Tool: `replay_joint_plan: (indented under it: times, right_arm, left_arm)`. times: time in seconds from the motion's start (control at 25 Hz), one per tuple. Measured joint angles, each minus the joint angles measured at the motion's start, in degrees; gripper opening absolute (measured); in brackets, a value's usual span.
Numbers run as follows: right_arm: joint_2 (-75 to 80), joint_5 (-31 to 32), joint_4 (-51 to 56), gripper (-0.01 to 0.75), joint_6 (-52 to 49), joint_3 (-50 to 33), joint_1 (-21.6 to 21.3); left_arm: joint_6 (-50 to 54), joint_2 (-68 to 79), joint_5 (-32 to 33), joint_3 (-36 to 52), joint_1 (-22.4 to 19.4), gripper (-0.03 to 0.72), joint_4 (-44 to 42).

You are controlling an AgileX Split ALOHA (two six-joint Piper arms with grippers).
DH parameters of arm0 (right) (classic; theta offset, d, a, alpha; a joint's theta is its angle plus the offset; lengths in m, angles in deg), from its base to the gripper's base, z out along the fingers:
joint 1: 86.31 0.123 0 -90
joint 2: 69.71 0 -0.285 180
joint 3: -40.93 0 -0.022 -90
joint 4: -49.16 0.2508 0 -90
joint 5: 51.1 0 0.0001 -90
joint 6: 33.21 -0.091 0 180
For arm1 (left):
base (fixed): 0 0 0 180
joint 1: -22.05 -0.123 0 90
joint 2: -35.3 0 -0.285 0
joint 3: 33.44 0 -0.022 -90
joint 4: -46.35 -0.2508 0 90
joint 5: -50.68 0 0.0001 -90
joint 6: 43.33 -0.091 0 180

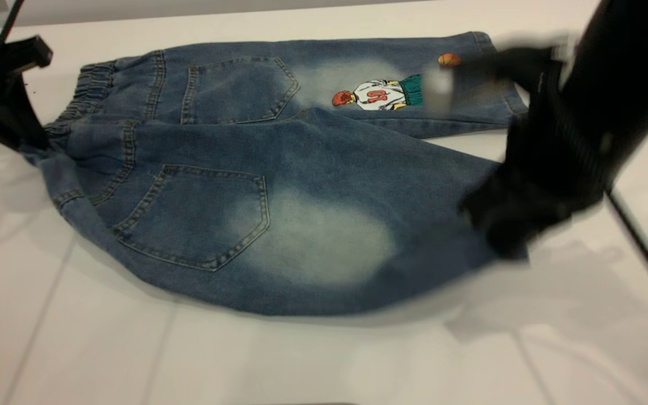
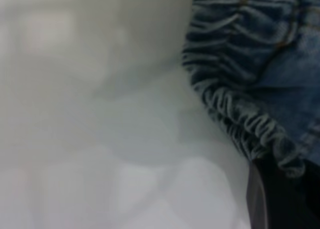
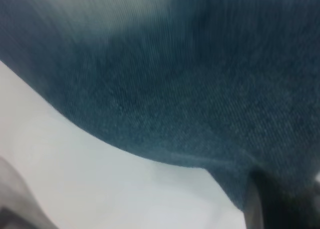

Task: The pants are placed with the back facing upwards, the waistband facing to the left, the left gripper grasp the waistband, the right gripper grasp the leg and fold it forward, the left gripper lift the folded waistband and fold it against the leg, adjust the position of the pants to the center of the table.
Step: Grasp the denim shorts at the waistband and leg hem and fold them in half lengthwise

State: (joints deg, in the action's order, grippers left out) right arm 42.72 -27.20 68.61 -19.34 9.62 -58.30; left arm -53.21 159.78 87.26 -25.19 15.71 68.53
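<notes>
Probably lab: bare white table (image 1: 76, 349)

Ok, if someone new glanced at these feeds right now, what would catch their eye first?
First the pants, blue denim spread back-up over the middle of the white table, with a bright basketball-player print on the far leg. Next, the right gripper, a dark bulk at the hem of the near leg, which looks raised off the table. The left gripper sits at the waistband on the left edge.
</notes>
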Motion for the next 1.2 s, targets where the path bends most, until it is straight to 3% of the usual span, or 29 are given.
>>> replay_joint_plan:
  times: [0.2, 0.64, 0.8, 1.2]
  right_arm:
    - [-5.2, 2.7, -0.2, 0.025, 0.0, 4.6, -1.4]
    - [-5.3, 4.9, -0.6, 0.025, 0.0, 14.2, -13.3]
    - [-5.3, 4.2, -0.5, 0.025, 0.0, 15.9, -15.7]
    - [2.1, 0.7, -0.4, 0.026, 0.4, 21.4, -15.8]
  left_arm:
    - [-0.1, 0.0, 0.8, -1.5, 0.0, 0.067, 4.5]
    - [-0.2, 0.0, 1.9, -8.4, 0.0, 0.069, 14.9]
    - [0.5, 0.0, -1.8, -8.7, 0.0, 0.069, 20.9]
    - [3.0, 0.5, -12.8, -8.7, 0.0, 0.069, 36.2]
